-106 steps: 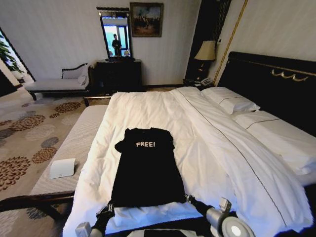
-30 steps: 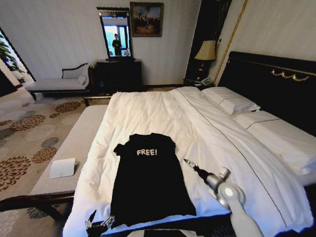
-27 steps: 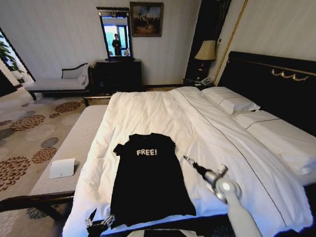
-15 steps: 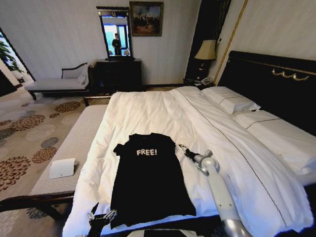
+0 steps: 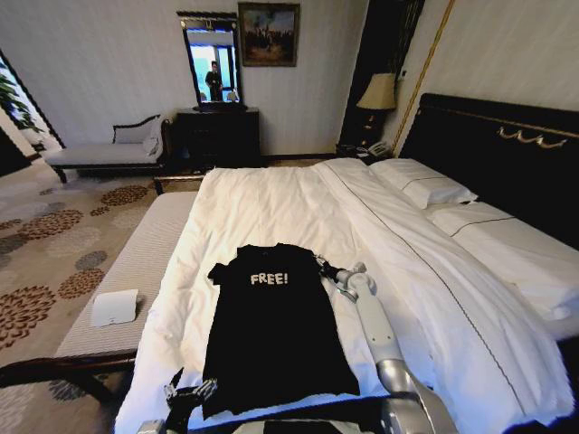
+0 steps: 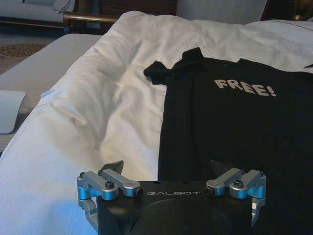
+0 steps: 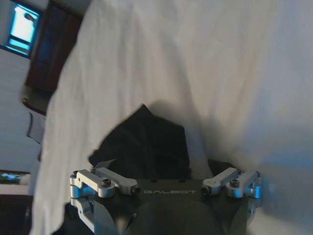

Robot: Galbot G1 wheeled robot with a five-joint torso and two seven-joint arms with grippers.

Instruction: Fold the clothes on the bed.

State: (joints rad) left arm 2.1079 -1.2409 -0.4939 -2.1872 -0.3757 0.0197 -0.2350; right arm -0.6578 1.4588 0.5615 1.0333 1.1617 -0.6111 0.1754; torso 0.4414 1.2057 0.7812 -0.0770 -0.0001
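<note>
Nearest to us, our left gripper (image 5: 185, 395) hangs at the foot edge of the bed (image 5: 271, 194), just beside the hem corner of the T-shirt (image 5: 271, 316) on our left; from its wrist view the fingers (image 6: 111, 167) stand wide apart with nothing between them. The black T-shirt lies flat on the white duvet (image 5: 389, 271), hem toward us, collar toward the far side, its white letters reading upright. Farther out, our right arm reaches over the duvet, and our right gripper (image 5: 324, 268) sits at the shirt's sleeve (image 7: 144, 142) on our right; its fingers are spread open above that dark fabric, not clamped on it. Beyond lie the pillows (image 5: 425, 183) against the dark headboard (image 5: 507, 136).
</note>
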